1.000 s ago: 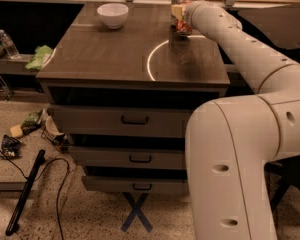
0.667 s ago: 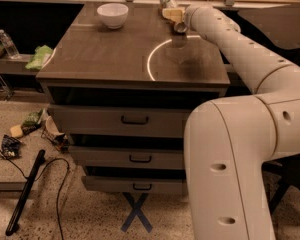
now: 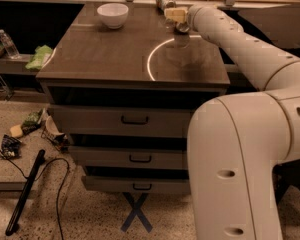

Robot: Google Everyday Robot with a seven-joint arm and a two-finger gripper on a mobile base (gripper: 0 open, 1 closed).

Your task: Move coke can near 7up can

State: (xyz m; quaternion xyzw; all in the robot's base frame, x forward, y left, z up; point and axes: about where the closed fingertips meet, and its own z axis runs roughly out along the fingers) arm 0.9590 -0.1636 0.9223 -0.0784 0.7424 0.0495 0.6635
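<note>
The gripper [image 3: 170,10] reaches over the far edge of the cabinet top [image 3: 105,59]. Its jaws are open and empty; the coke can [image 3: 164,1] lies just beyond them, up and to the left. A second ago the can was closer to the white ring [image 3: 148,66]; it has since moved back and leftward, while the gripper has barely moved. The white bowl [image 3: 112,15] sits well left of the jaws and has not moved.
</note>
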